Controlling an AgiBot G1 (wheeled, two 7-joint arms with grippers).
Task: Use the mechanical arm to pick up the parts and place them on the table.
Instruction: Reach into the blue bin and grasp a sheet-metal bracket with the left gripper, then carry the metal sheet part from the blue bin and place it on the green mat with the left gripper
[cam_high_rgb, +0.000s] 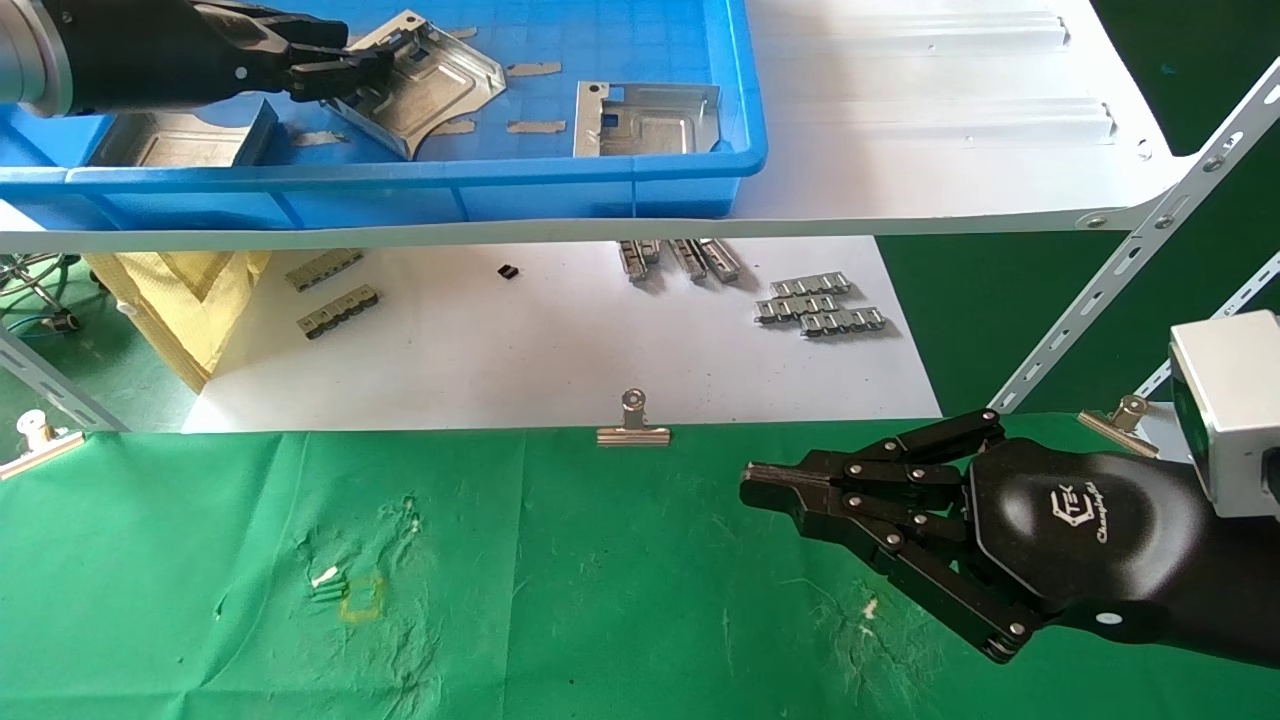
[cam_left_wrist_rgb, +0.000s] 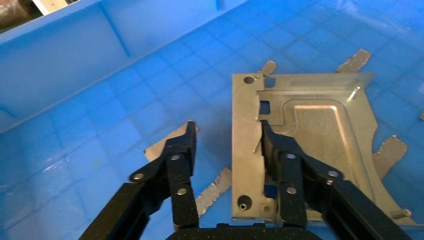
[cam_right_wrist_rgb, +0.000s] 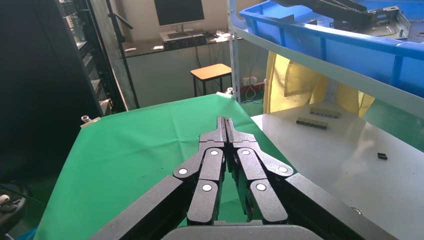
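My left gripper (cam_high_rgb: 372, 62) is open inside a blue bin (cam_high_rgb: 400, 176) on the white shelf. In the left wrist view the left gripper (cam_left_wrist_rgb: 227, 136) straddles the side flange of a silvery part (cam_left_wrist_rgb: 320, 125): one finger lies on the plate's inner side, the other stands apart over the bin floor. That part (cam_high_rgb: 440, 82) looks tilted in the head view. Two more parts (cam_high_rgb: 645, 120) (cam_high_rgb: 180, 138) lie in the bin. My right gripper (cam_high_rgb: 762, 486) (cam_right_wrist_rgb: 226, 123) is shut and empty, high over the green table (cam_high_rgb: 600, 600).
Small metal scraps (cam_left_wrist_rgb: 212, 186) lie on the bin floor. The white shelf (cam_high_rgb: 950, 150) overhangs a white paper surface (cam_high_rgb: 560, 345) with ribbed grey strips (cam_high_rgb: 820, 305). Binder clips (cam_high_rgb: 633, 425) hold the cloth's far edge. A slanted shelf strut (cam_high_rgb: 1120, 270) stands at the right.
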